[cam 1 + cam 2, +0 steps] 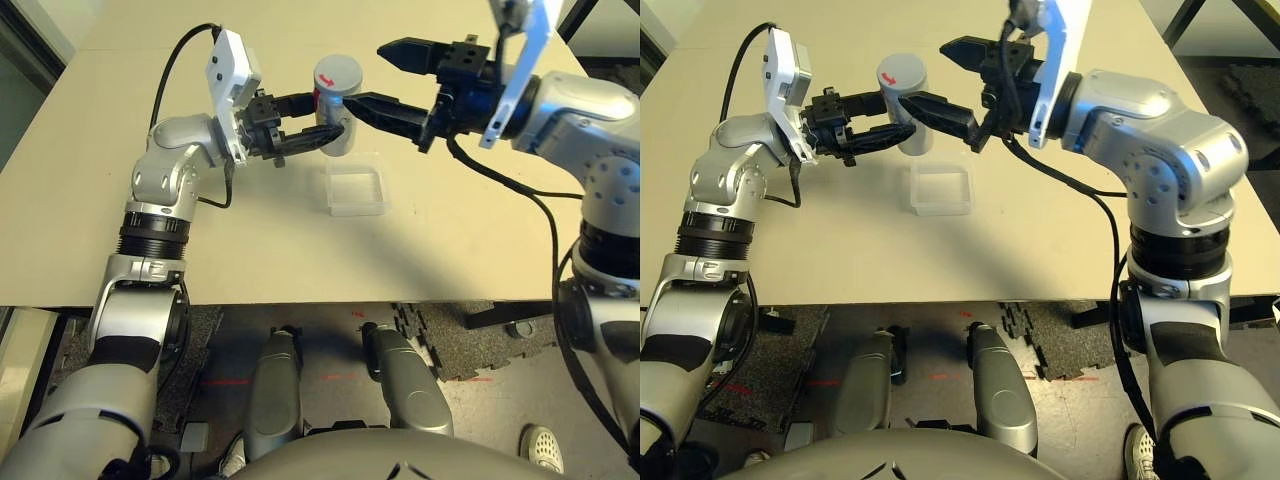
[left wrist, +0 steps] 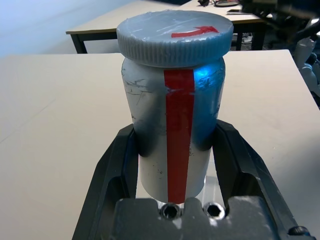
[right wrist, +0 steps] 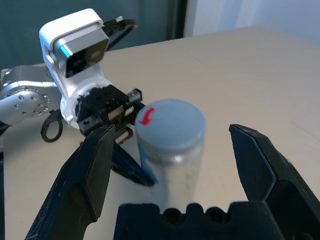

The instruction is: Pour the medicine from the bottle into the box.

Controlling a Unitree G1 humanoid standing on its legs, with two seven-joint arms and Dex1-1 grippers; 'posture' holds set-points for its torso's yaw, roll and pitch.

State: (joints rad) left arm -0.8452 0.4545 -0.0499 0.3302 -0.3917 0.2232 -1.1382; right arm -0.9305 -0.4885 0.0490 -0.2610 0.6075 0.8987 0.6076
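Note:
The bottle (image 1: 334, 105) is silvery-white with a red stripe and stands upright, its grey cap (image 1: 338, 74) with the red arrow on. My left gripper (image 1: 325, 122) is shut on the bottle's body, holding it just behind the box (image 1: 356, 189), a clear shallow plastic one lying on the table. My right gripper (image 1: 368, 75) is open, its two black fingers (image 3: 95, 170) spread on either side of the cap without touching it. In the left wrist view the bottle (image 2: 172, 125) sits between the black fingers (image 2: 117, 165). The medicine is hidden.
The beige table (image 1: 120, 250) stretches wide around the box, with its front edge (image 1: 300, 300) close to my body. Black cables (image 1: 520, 200) hang from both wrists. Dark floor mats (image 1: 450, 340) lie below the table edge.

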